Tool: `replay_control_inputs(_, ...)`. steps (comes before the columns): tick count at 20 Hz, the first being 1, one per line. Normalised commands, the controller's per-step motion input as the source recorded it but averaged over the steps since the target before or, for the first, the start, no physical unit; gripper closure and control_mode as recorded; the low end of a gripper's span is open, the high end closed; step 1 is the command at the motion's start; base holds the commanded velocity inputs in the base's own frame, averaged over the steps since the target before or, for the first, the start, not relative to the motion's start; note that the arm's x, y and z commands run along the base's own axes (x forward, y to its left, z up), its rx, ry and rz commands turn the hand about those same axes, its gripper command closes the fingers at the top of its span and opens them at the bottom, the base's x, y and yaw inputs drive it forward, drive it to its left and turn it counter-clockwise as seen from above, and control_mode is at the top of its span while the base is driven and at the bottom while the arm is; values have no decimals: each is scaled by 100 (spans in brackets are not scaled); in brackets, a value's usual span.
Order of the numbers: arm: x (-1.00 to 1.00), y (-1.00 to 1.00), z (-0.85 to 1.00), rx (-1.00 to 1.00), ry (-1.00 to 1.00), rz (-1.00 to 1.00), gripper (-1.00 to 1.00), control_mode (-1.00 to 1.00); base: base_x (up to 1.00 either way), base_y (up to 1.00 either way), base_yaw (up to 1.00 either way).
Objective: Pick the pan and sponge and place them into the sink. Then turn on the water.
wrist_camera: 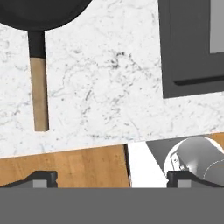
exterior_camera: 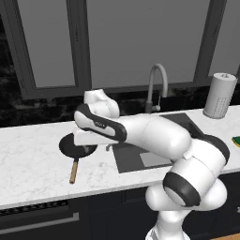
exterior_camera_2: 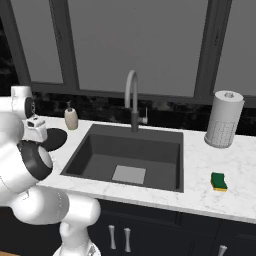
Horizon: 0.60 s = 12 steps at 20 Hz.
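Open gripper (wrist_camera: 111,178) seemingly above pan (wrist_camera: 39,13)

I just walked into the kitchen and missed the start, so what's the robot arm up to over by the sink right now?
The arm reaches left of the sink, with its open gripper empty near the pan. The pan sits untouched on the marble counter, its wooden handle pointing toward the front edge. The sponge lies on the counter right of the sink. The sink holds nothing, and no water runs from the faucet.
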Motion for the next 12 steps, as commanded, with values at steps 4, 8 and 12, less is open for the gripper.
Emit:
replay_control_inputs(4, 0, 46, -43, -3, 8, -1, -100, -100, 0, 0, 0)
replay_control_inputs(8, 0, 27, -49, -3, 1, 0, -100, -100, 0, 0, 0)
replay_control_inputs(12, 0, 22, -47, -1, 4, 0, -100, -100, 0, 0, 0)
